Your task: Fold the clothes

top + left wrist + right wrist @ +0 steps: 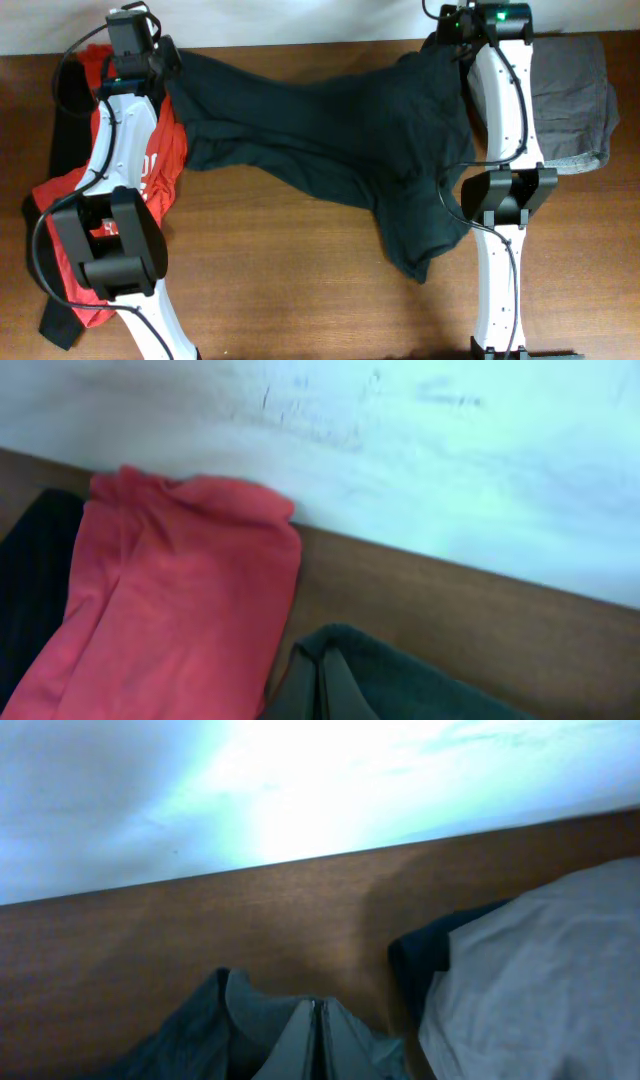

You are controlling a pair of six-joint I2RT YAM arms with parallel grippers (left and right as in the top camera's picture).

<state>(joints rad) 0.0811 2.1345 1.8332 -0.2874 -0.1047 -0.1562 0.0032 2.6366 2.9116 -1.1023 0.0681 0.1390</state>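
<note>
Dark-green T-shirt (330, 140) lies spread across the table (300, 290), pulled taut between the left hand (318, 688) and right hand (316, 1042). Each is clenched on a far edge, probably to flatten it for folding.

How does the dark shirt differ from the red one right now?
The dark shirt is stretched wide, pinched at each end by the closed left hand and right hand. The red shirt lies bunched off to one side, unheld. The red shirt shows white print; the dark shirt shows none from here. Both are soft, wrinkled and not yet folded.
</note>
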